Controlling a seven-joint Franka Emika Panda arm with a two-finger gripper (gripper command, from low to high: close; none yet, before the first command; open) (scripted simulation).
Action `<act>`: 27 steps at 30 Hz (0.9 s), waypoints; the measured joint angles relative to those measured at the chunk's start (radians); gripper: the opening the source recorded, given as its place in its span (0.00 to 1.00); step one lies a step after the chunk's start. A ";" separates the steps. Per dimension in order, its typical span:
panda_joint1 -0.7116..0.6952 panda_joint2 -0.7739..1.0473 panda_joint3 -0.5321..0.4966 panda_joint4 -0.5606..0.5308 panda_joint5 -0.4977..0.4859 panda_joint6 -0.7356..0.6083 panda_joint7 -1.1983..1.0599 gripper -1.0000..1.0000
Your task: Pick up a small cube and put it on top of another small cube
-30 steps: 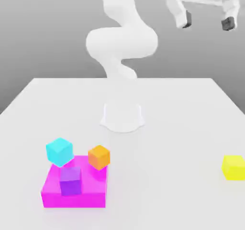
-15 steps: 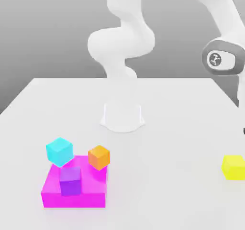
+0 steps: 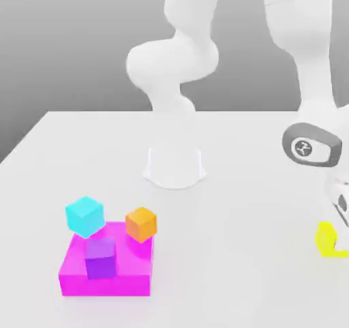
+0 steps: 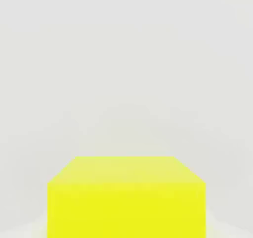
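Note:
The small cube (image 3: 326,240), bright yellow and glossy, sits on the white table at the far edge of the exterior view's right. My gripper (image 3: 339,232) has come down over it, and the hand hides the cube's right part. From the hand view the small cube (image 4: 126,197) lies very close, right under the hand. The gripper is shut on it, and the cube still rests on the table. An orange cube (image 3: 141,224) and a cyan cube (image 3: 85,215) stand far off at the exterior view's left.
A flat magenta block (image 3: 129,275) lies at the front left with a purple cube (image 3: 101,258) on it; the cyan and orange cubes stand at its back edge. The arm's round base (image 3: 174,166) is at the table's middle back.
The arm swung down from high up at the right until the hand reached the yellow cube. The gripper went from open to shut. The other cubes stayed put.

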 joint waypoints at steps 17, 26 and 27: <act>-0.432 -0.606 -0.256 -0.270 0.074 -0.315 -0.542 0.00; -0.597 -0.755 -0.462 -0.410 0.020 -0.330 -0.757 0.00; -0.595 -0.724 -0.468 -0.416 0.022 -0.294 -0.761 0.00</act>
